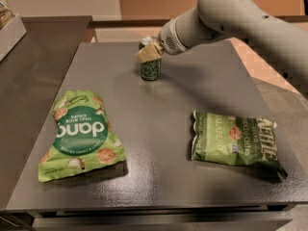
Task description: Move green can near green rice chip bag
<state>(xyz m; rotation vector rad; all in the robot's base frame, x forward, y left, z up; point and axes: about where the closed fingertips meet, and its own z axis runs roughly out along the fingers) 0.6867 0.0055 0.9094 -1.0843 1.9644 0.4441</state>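
The tool [149,52] sits at the top of the green can [150,71], upright at the desk's [159,182] far side; grip state cannot be told. The green rice chip bag [79,134], labelled "dang", lies well apart. The second bag [235,141] reads "Kettle", "Jalapeño".

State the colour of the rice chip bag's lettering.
White, on the rice chip bag; camera view. The gripper is at the top of the green can.
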